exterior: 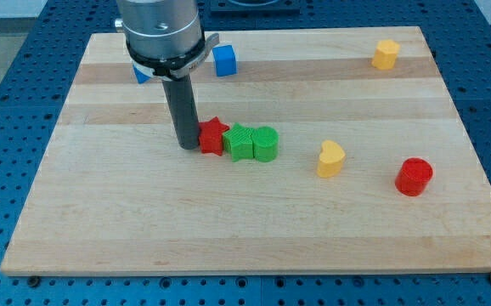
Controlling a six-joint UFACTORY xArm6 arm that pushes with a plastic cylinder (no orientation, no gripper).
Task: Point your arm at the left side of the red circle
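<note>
Eight blocks on board [101, 212]. Left to right: blue block [142, 73] partly hidden behind arm; my tip [188, 146] down on board, touching left edge of red star [212, 136]. No jaws on this rod, so nothing is held. Blue cube [224, 60] near top. Green star [240, 141] and green cylinder [265, 144] abut the red star in a row. Yellow heart [331, 158] further right, yellow block [386, 54] at top right. Target red circle [414, 176] far right, well apart from tip. Judgement: tip must skirt the row to reach circle's left side.
</note>
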